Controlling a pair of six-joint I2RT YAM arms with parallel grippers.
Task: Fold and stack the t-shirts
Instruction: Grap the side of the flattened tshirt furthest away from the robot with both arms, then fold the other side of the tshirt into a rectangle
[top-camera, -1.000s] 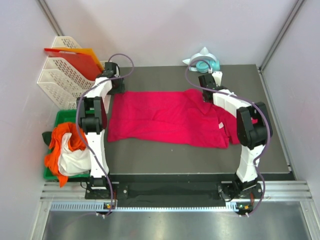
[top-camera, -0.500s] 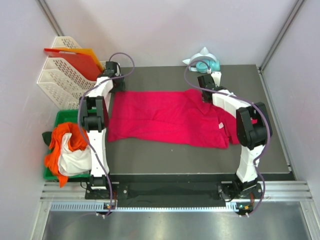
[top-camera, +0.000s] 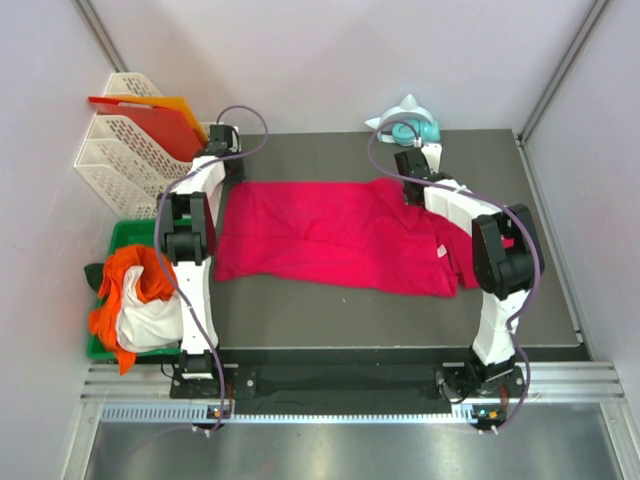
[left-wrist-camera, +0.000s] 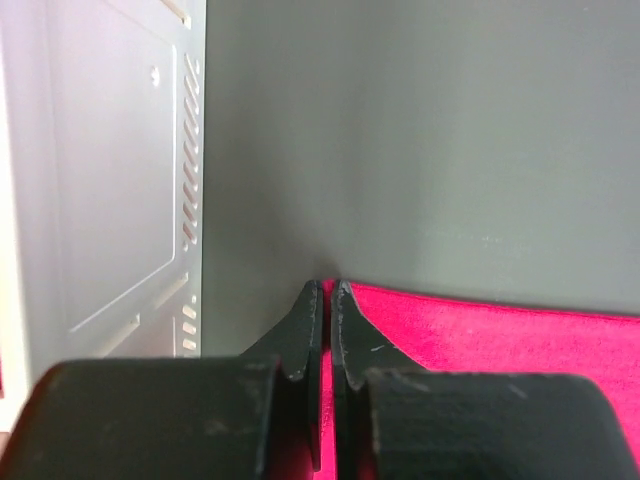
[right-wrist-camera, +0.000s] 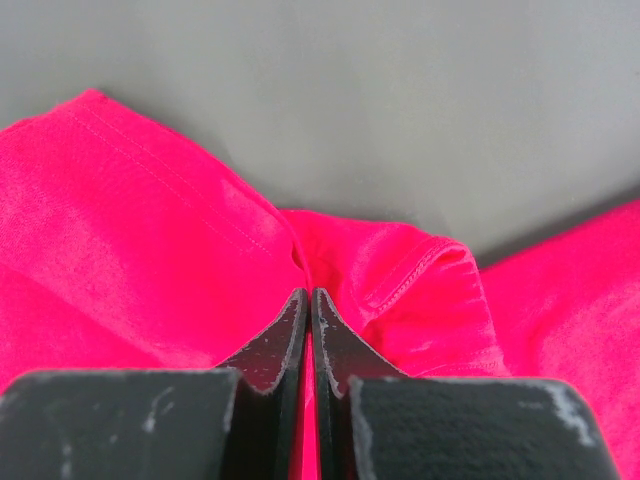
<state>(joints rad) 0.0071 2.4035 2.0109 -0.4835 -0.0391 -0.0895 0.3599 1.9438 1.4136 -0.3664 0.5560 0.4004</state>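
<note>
Both pairs of jaws are clamped on the far edge of the t-shirt, one per end; its long axis is laid left-right between them.

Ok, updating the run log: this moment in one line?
left jaws: shut on t-shirt far corner | right jaws: shut on t-shirt far edge | t-shirt: spread on table

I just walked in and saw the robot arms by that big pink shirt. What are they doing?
Two robot arms are handling one crimson-pink t-shirt spread across the dark table. The left gripper is pinched shut on the shirt's far left corner, and the right gripper is pinched shut on a fold of cloth at its far right side. The shirt lies rumpled and is not yet folded neatly.
</note>
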